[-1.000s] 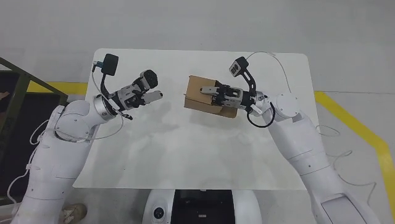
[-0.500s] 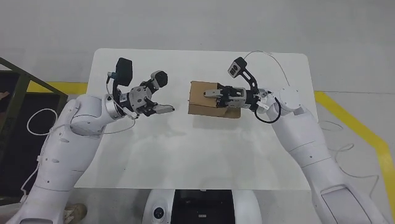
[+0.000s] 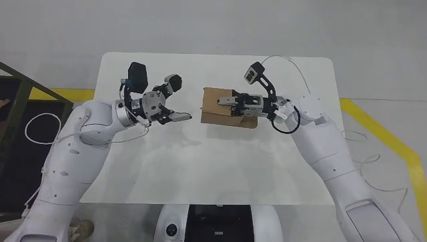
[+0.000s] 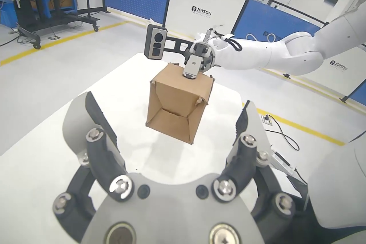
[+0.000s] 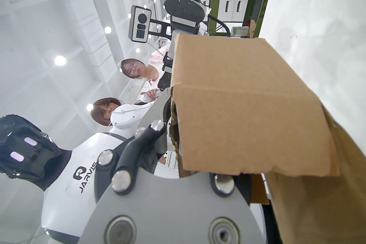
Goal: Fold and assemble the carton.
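A brown carton (image 3: 217, 112) is near the middle of the white table (image 3: 220, 169), with one end facing my left arm. In the left wrist view that end of the carton (image 4: 177, 102) has its flaps folded inward. My right gripper (image 3: 230, 102) is shut on the carton's upper wall from the right side. One of its fingers (image 5: 160, 113) lies along the outside of the cardboard (image 5: 243, 113), and it appears again as the right gripper (image 4: 193, 70) on the top edge. My left gripper (image 3: 179, 102) stands open just left of the carton and points at it without touching; the left gripper (image 4: 168, 100) frames the box.
The table reaches well beyond the carton toward the front and the left. Its side edges run under both arms. A yellow floor line (image 3: 373, 119) runs past the table's right side.
My left arm swung right toward the carton and turned its open gripper to face it. The right gripper squared up the carton, which had sat slightly skewed.
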